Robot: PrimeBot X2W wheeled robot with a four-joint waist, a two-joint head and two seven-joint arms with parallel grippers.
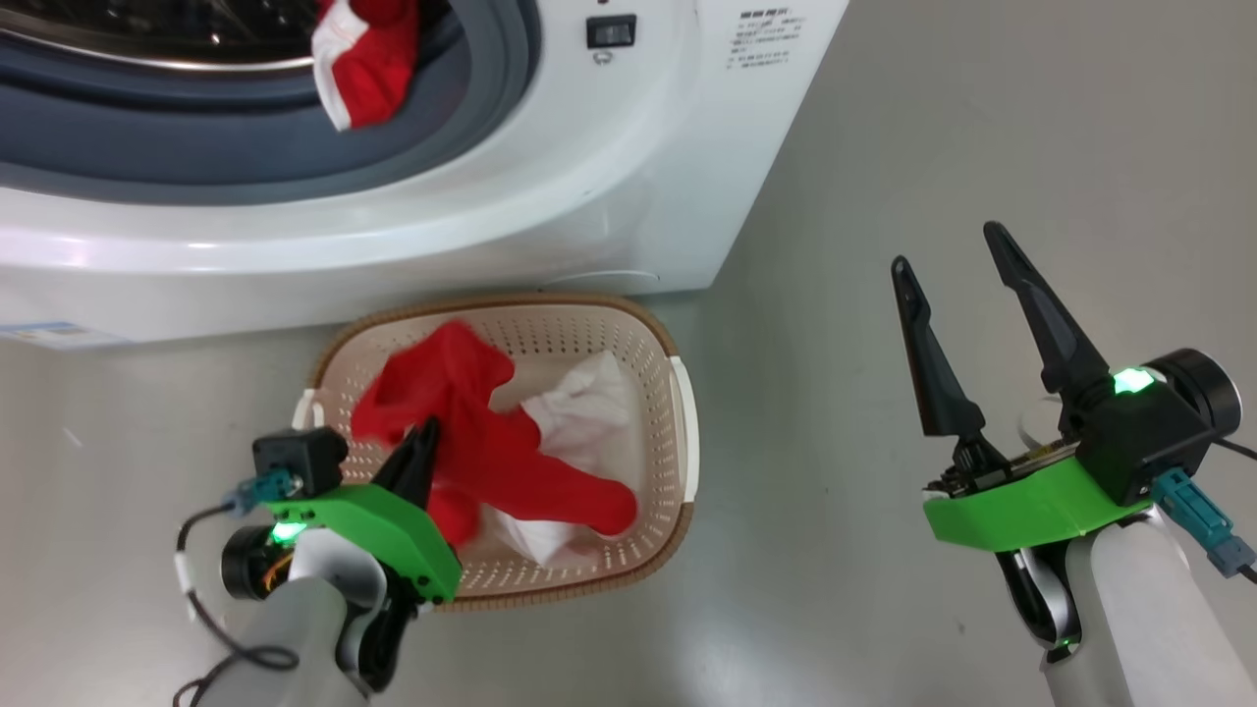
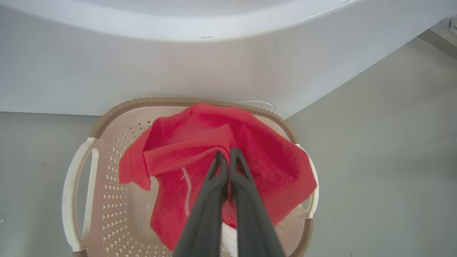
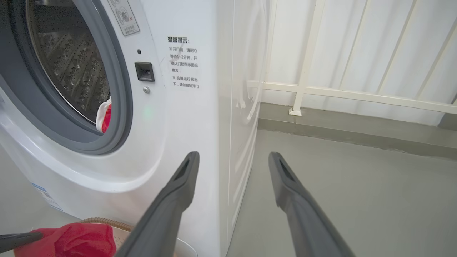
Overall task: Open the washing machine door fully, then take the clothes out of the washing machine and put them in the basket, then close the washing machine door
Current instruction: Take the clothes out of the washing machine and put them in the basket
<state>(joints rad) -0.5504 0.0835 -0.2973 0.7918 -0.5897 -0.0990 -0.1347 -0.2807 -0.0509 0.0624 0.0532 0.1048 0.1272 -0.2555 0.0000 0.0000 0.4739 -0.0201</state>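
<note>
1. Nearby, at the lower left of the head view, the left gripper [image 1: 424, 439] has its two long dark fingers pressed together, pinching a fold of a soft red garment [image 1: 496, 442].
2. That red garment drapes from the closed tips down into a small cream-white perforated plastic basket with a brown woven-look rim [image 1: 570, 334]. A crumpled white garment [image 1: 579, 403] lies inside the basket, partly under the red one.
3. At the lower right, the right gripper [image 1: 945, 250] has its fingers spread wide and holds nothing. It hangs above the smooth grey floor [image 1: 884, 147], well apart from the basket.
4. The basket stands on the floor just in front of the large white front-loading washing machine [image 1: 589, 196], near the machine's right front corner.
5. Farther back, the machine's round mouth stands open. A red piece with white trim [image 1: 363, 59] hangs out over the grey rubber gasket [image 1: 245, 147], and the right wrist view shows the perforated steel drum [image 3: 71, 64] behind it.
6. Farthest off, in the right wrist view, a white railing [image 3: 339, 93] runs along the wall beyond the machine.
</note>
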